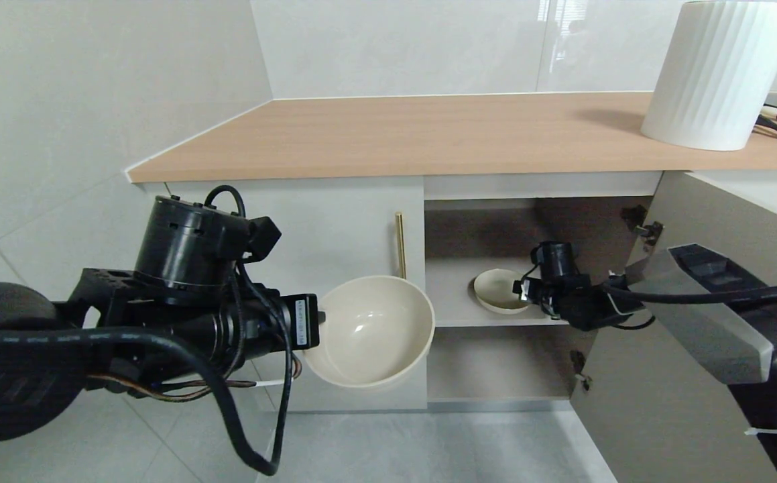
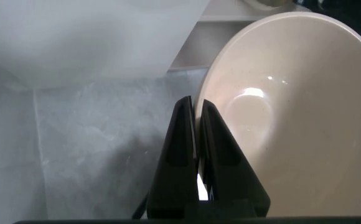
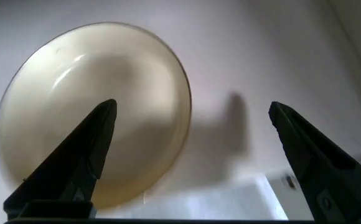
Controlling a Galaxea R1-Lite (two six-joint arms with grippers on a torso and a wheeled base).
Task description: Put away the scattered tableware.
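Left gripper (image 2: 196, 109) is pinched shut on the bowl's (image 1: 369, 332) rim. Right gripper (image 3: 191, 106) is spread wide and empty, facing the dish (image 1: 497, 290) on the shelf (image 1: 452, 303). Recommend drawing the right gripper out straight, then shelving the bowl level beside the dish.

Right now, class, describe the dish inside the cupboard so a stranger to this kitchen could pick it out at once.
Under the wooden countertop, look into the open cupboard on the right. On its shelf lies a shallow cream dish, just before the open right gripper. Unlike the deeper cream bowl held outside by the left gripper, it lies flat and free.
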